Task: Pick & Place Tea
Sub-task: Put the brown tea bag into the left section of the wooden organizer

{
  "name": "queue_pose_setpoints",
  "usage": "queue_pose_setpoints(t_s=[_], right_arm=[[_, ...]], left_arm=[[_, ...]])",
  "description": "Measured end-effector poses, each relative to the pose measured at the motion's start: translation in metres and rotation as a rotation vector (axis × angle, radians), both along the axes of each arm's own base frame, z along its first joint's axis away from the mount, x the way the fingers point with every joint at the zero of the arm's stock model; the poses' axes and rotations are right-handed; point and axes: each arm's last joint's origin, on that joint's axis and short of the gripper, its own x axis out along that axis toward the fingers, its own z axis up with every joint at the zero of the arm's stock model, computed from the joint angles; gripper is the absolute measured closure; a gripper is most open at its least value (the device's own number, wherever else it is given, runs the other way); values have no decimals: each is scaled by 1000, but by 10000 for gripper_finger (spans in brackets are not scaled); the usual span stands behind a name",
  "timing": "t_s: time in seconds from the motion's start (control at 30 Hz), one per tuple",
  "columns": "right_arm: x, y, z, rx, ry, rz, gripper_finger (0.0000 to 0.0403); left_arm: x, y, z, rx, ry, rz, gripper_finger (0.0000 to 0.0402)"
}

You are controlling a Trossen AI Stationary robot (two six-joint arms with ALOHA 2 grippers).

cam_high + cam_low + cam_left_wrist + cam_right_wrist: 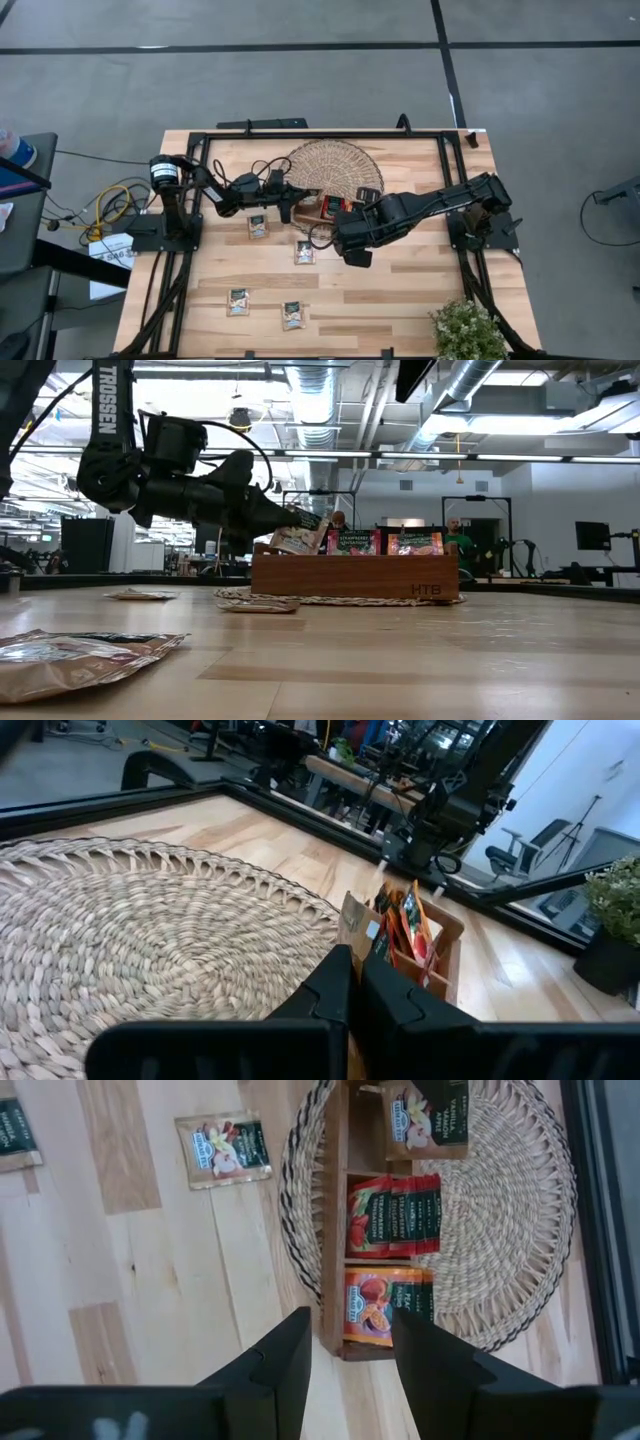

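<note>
A light wooden desk [400, 290] seen from above carries a round woven mat [330, 165] with a brown wooden tray [355, 577] of three compartments on it. The left hand [290, 518] reaches over the tray's left end, its fingers closed together on a cream tea sachet [300, 538] that stands tilted at the leftmost compartment. The middle compartment holds red sachets [392, 1217] standing upright, and the compartment beside it holds orange sachets [375, 1305]. The right hand [350, 1340] hovers above the near side of the tray with its fingers apart and nothing between them. Four more sachets lie flat on the desk nearer the front: one [258, 226] just beside the mat, one [304, 252] close to the right hand, and two [238, 301] [293, 315] well apart by the front edge. A small potted plant [468, 330] stands at the front right corner.
</note>
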Motion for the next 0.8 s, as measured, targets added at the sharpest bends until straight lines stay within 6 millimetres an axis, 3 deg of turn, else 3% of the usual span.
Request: queue_pose_setpoints(t_s=[0.8], right_arm=[[1, -4, 0, 0, -1, -12, 268]], left_arm=[[8, 3, 3, -7, 6, -7, 401]])
